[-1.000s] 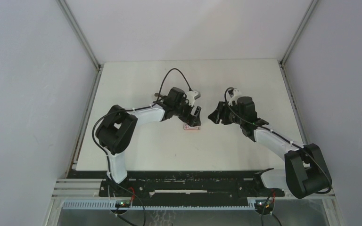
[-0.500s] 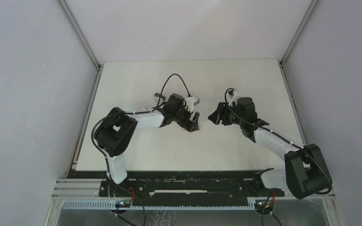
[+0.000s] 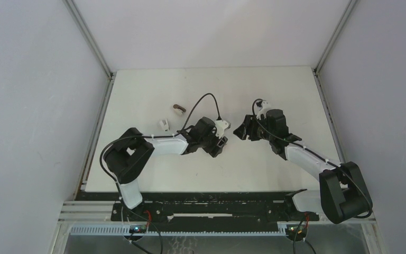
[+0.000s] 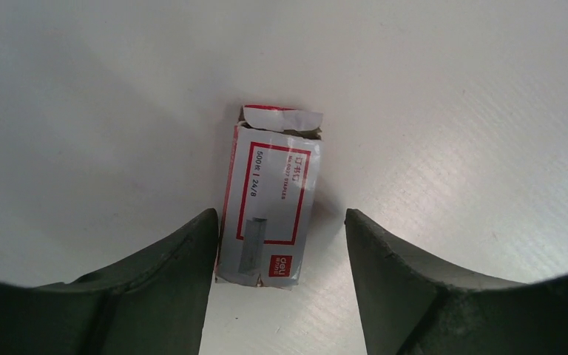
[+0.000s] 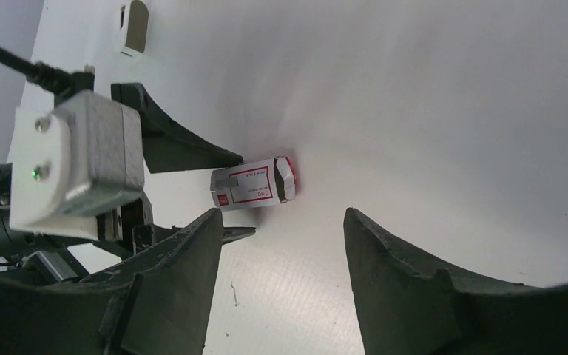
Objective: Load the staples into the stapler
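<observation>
The staples box (image 4: 270, 200) lies flat on the table (image 4: 451, 111), label up, its torn flap end pointing away from my left wrist. Its long axis runs nearly parallel to the fingers, tilted only a little, so the jaws stand across its narrow width. That is the relation I care about. The left gripper (image 4: 279, 218) straddles the box with its jaws partly open and not clamped. The finger (image 4: 177, 259) on the left of the wrist view sits against the box's long edge, touching or just short of it, I cannot tell which. The opposite finger (image 4: 399, 266) stands apart, with bare table showing between it and the box. The box is therefore off-centre in the jaws. I judge that a squeeze would slide it sideways a little before both pads bear on it. The right gripper (image 5: 282, 214) hangs near, facing the box from the other side with its jaws wide and nothing between them. It is plainly the farther of the two, so I treat this pickup as the left arm's. From above, the left wrist hides the box. A small white item (image 3: 163, 124) and a dark brown item (image 3: 178, 109) lie well apart, beyond the left arm. I cannot make out the stapler with any confidence.
</observation>
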Available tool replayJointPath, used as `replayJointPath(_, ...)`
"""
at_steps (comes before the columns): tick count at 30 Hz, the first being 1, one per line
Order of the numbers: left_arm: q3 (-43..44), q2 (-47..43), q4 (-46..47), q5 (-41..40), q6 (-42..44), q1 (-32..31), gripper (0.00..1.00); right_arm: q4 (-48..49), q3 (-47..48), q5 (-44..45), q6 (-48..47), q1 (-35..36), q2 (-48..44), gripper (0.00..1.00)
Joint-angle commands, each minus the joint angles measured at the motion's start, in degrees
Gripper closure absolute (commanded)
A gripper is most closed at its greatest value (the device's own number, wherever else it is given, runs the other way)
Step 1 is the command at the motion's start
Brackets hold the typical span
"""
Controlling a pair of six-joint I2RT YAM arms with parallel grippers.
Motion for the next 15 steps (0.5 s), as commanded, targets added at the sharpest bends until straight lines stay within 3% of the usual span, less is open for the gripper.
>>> replayJointPath(1, -1.76, -2.87, -1.21, -5.10, 2.96, -1.82, 0.34, 1.21, 0.72, 0.60, 2.12, -0.68, 0.33, 0.40)
replayJointPath(8, -3.08, -3.62, -0.99, -5.44, 5.13, -2.94, 0.42, 0.09, 4.27, -7.08, 3.82, -1.56, 8.19, 0.54)
replayJointPath(15, -3.94, -3.79, -0.77, -6.03, 6.18, -3.74, 0.46, -0.44, 7.03, -11.23, 4.49, -1.08, 14.13, 0.62)
